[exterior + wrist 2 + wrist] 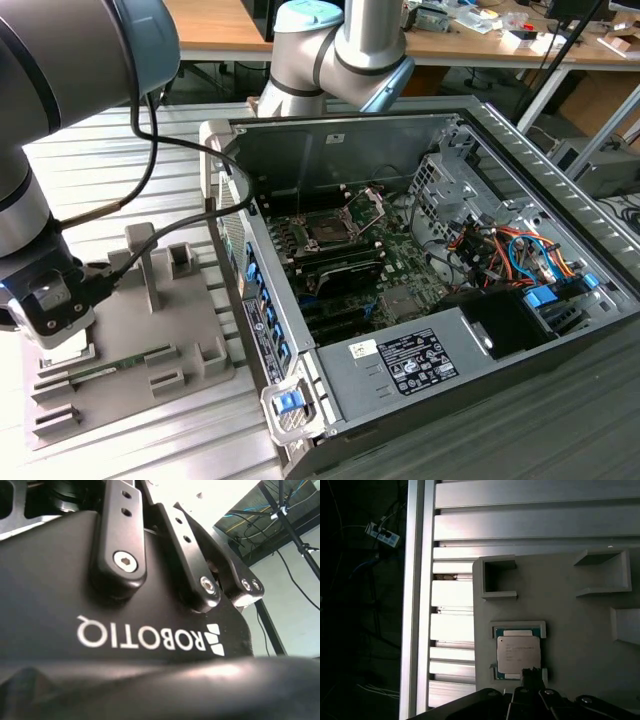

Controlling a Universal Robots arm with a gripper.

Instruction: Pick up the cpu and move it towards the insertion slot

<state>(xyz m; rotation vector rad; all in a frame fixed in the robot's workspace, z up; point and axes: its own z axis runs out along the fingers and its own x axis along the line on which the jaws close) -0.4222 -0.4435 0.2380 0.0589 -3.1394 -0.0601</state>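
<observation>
Pick-up step: pincer (532,676) right at cpu (518,654), which sits in grey tray (570,630) recess; pincer shut, empty. Insertion slot (328,228) well apart from tray. Next prob. needs level edge grip.

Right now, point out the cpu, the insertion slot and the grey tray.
cpu (518,654), first wrist view, silver top.
insertion slot (326,229), exterior view, dark centre.
grey tray (120,395), exterior view, bare floor.

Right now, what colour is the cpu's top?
Pale silver; the cpu shows best in the first wrist view.
</observation>
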